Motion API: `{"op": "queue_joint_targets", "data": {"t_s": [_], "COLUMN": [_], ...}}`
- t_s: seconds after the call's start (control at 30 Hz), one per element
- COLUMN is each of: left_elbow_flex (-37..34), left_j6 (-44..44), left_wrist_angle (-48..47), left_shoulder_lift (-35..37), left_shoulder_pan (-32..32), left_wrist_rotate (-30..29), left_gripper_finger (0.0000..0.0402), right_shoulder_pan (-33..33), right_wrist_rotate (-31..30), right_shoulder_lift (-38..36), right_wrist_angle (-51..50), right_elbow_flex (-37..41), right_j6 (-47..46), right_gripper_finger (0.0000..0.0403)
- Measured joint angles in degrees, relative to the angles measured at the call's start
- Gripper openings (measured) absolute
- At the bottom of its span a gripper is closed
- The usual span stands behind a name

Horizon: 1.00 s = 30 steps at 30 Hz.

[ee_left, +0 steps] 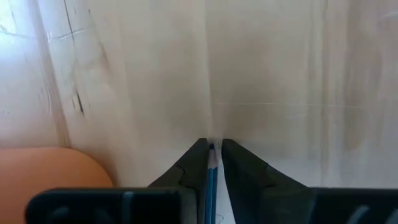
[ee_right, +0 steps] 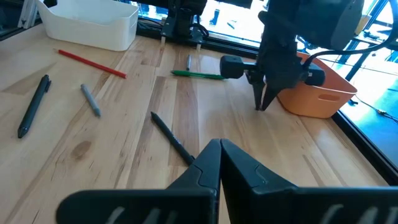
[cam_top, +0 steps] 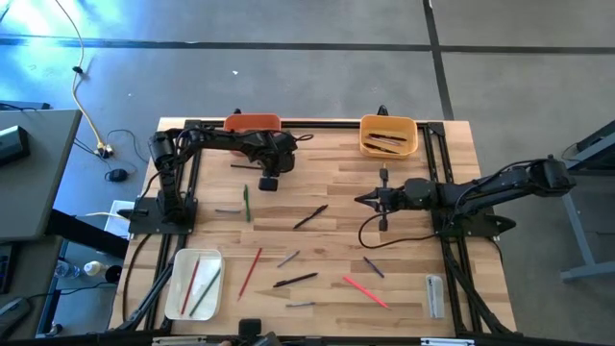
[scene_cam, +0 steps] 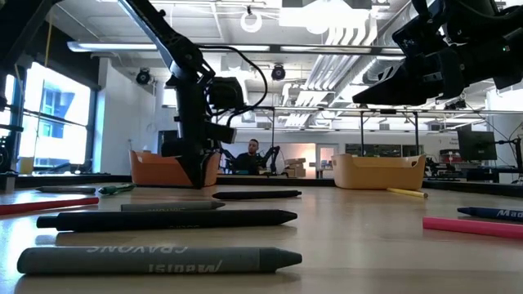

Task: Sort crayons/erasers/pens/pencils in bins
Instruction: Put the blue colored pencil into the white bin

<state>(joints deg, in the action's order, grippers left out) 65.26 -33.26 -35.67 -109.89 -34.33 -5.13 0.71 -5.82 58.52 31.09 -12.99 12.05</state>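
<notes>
Blue pen or pencil, thin, pinched between the fingers of the left gripper; seen best in the left wrist view, low centre of that frame, tip pointing up the frame. The corner of the orange bin sits at that frame's lower left, just beside the grip.

High view: left gripper is upper centre-left, near the orange bin at the table's top edge. The pen or pencil itself can be made out from above, just left of the gripper.

Right gripper waits centre-right, fingers pressed together, holding nothing; the right wrist view confirms it.

Progress, judged from how things lie:
- White bin, lower left, holds a red and a green pencil.
- Yellow-orange bin, upper right, holds a few dark pens.
- Orange bin contents hidden in every view.
- Still loose on the table: green pencil, red pencil, pink stick, black pens, several short grey and blue crayons, and a clear-grey block at lower right.

Early going, I reckon; most of the sort is left.

View differences: the low view shows grey crayons large in the foreground and a person seated in the room beyond. The right wrist view shows the left gripper pointing straight down beside the orange bin.
</notes>
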Motion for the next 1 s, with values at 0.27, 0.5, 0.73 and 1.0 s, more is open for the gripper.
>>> {"op": "queue_joint_targets", "data": {"t_s": [0.27, 0.5, 0.73, 1.0], "left_elbow_flex": [-0.1, 0.9, 0.9, 0.9], "left_j6": [2.7, 9.4, 21.0, 35.9], "left_wrist_angle": [-1.2, -5.4, -11.3, -18.8], "left_shoulder_lift": [1.1, 6.0, 12.5, 20.9], "left_shoulder_pan": [0.6, 1.9, 5.4, 10.7], "left_wrist_rotate": [-0.4, -0.7, -1.2, 2.1], "left_gripper_finger": [0.0006, 0.0001, 0.0000, 0.0000], "right_shoulder_pan": [0.0, 0.0, 0.0, 0.0], "right_wrist_rotate": [0.0, 0.0, 0.0, 0.0], "right_shoulder_lift": [0.0, 0.0, 0.0, 0.0], "right_wrist_angle": [0.0, -0.1, -0.5, -0.5], "right_elbow_flex": [0.0, 0.0, 0.0, 0.0], "right_j6": [0.0, 0.0, 0.0, 0.0], "right_gripper_finger": [0.0000, 0.0000, 0.0000, 0.0000]}}
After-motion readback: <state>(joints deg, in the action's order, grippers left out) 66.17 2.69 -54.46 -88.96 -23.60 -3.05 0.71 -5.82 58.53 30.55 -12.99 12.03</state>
